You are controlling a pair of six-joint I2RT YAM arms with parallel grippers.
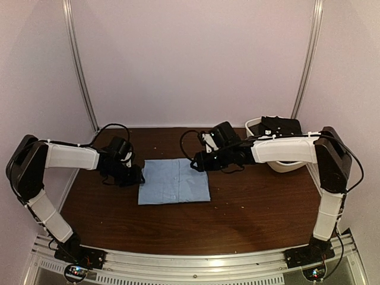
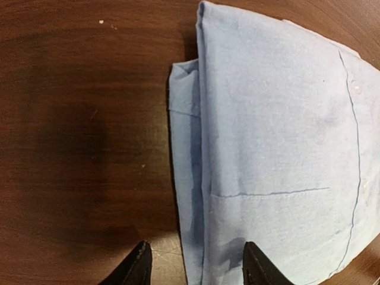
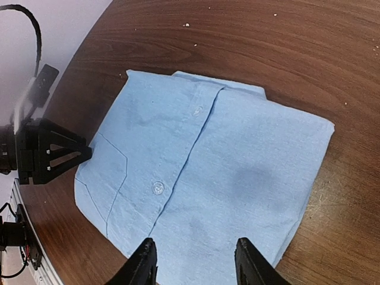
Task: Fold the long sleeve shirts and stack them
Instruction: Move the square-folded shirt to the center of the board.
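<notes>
Lying folded in a rectangle mid-table [image 1: 255,202], the light blue shirt [image 1: 174,181] has the left gripper [image 2: 196,261] over its left edge and the right gripper [image 3: 196,258] over its far right corner, both with fingers spread, empty. A white tub [image 1: 286,167] stands far right.

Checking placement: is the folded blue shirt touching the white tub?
Apart. The top view shows bare table between the shirt and the tub.

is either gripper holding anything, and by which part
Nothing is held: the left gripper and right gripper are both open over the folded light blue shirt.
</notes>
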